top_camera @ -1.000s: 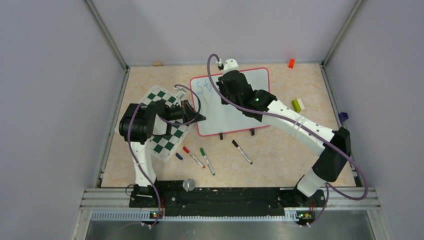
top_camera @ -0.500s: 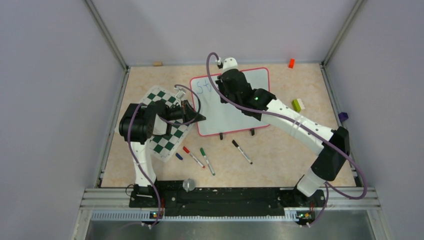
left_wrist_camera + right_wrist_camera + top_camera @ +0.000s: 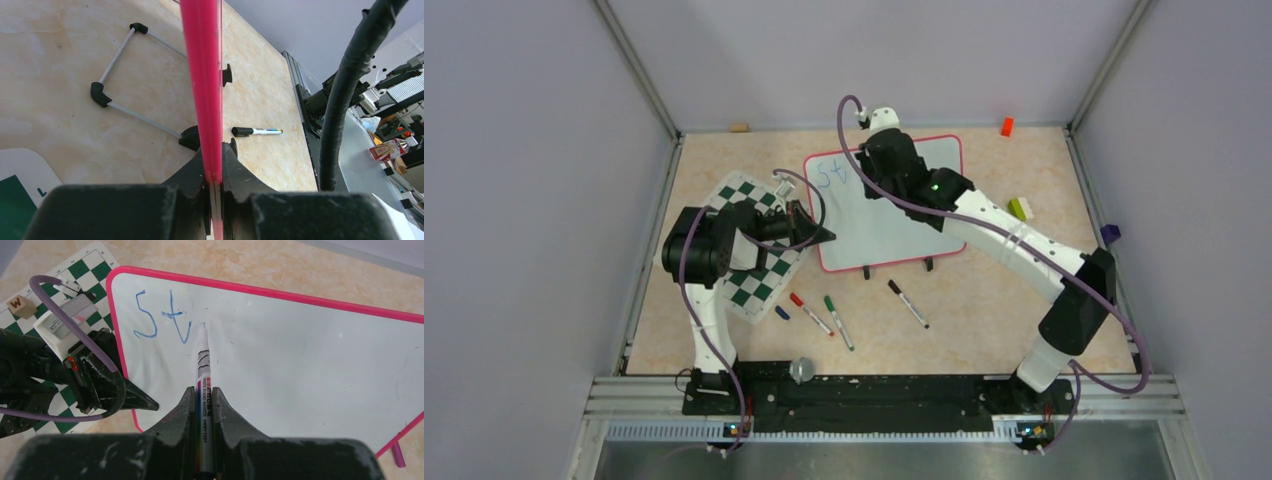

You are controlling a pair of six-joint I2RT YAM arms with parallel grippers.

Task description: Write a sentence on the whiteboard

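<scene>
Top external view shows a beige marbled tabletop (image 3: 984, 330) carrying a whiteboard (image 3: 879, 230) with a pink frame. Its long axis runs left to right, slightly turned, and two black clips (image 3: 867, 271) sit on its near long edge. Blue writing (image 3: 832, 176) sits in the board's far left corner. In the right wrist view it reads "St" (image 3: 162, 317), with a short hooked stroke trailing off the t.

A green-and-white chessboard mat (image 3: 754, 285) lies just left of the board. A small wooden cube (image 3: 21, 305) marked "W" rests on it.

The left gripper (image 3: 212, 150) reaches in from over the mat, and its jaws are pinching the board's pink left edge.

The right gripper (image 3: 204, 395) hangs above the board, its jaws pressed together on a white marker (image 3: 204, 365). The barrel print reads "WHITE BOARD MARKER". The marker's long axis runs straight out from the jaws, its tip aimed at the board just right of the "t". Whether it touches cannot be told.

Three loose pens lie near the board's near edge: red-capped (image 3: 809, 312), green-capped (image 3: 838, 321) and black-capped (image 3: 907, 303). An orange block (image 3: 1006, 126) sits by the far wall.
</scene>
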